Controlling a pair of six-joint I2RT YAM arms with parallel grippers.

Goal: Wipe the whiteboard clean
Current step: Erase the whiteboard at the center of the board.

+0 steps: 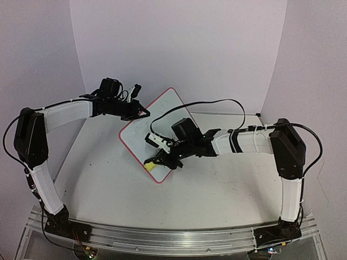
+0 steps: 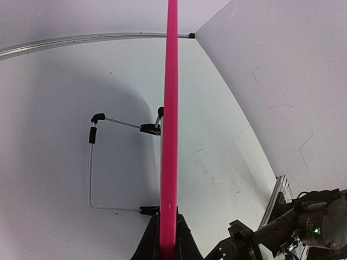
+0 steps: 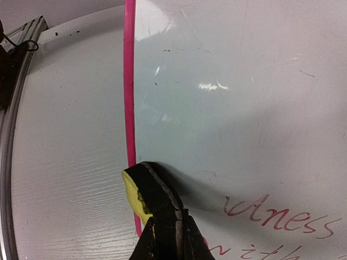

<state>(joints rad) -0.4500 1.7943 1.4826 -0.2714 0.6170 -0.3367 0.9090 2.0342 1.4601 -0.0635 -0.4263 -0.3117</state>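
The whiteboard (image 1: 154,116) stood tilted over the middle of the table (image 1: 217,184), one rounded corner highest and its face turned toward the right arm. The left gripper (image 1: 140,111) met the board at its upper left edge; in the left wrist view its fingers (image 2: 181,244) were clamped on the pink frame (image 2: 171,108), seen edge-on, with the wire stand (image 2: 90,173) and its black feet behind the board. The right gripper (image 1: 157,161) was closed on a yellow-and-black eraser block (image 1: 149,165), pressed against the board's lower part just beside the frame. In the right wrist view the block (image 3: 142,189) touched the white surface (image 3: 227,108) next to the frame, and reddish handwriting (image 3: 282,216) lay to its right, near the lower edge of the view. Whether the board's lower corner rested on the table could not be told.
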